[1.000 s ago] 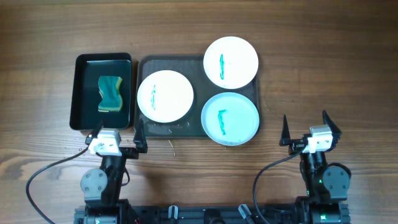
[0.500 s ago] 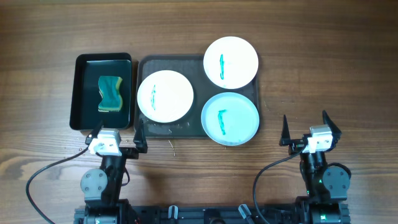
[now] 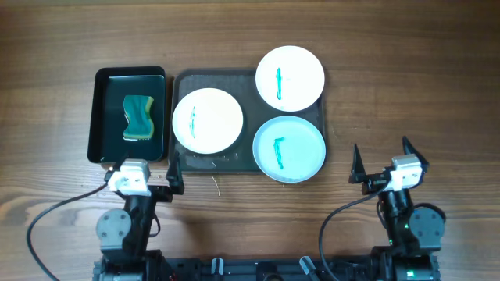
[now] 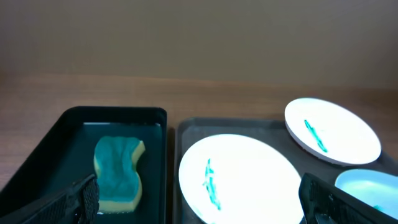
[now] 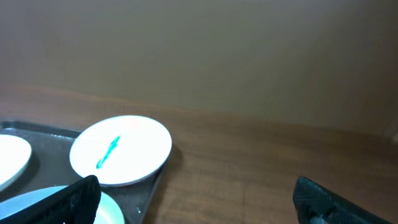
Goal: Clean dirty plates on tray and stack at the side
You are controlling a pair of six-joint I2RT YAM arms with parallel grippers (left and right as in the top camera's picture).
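Three plates lie on the dark grey tray [image 3: 215,160], each with a teal smear. A white plate [image 3: 208,120] is at the left, a white plate [image 3: 290,77] at the far right corner, a pale blue plate [image 3: 288,148] at the near right. My left gripper [image 3: 147,173] is open and empty, just in front of the tray's near left corner. My right gripper [image 3: 384,162] is open and empty, right of the tray. The left wrist view shows the left white plate [image 4: 242,180] and the far white plate [image 4: 333,130]. The right wrist view shows the far white plate [image 5: 121,149].
A glossy black tub [image 3: 101,117] with water stands left of the tray and holds a teal and yellow sponge [image 3: 139,117]. It also shows in the left wrist view [image 4: 37,168] with the sponge [image 4: 118,171]. Bare wooden table lies right of the tray [image 3: 406,94].
Both grippers have barely moved in the overhead view. The plates, tray and sponge have not moved.
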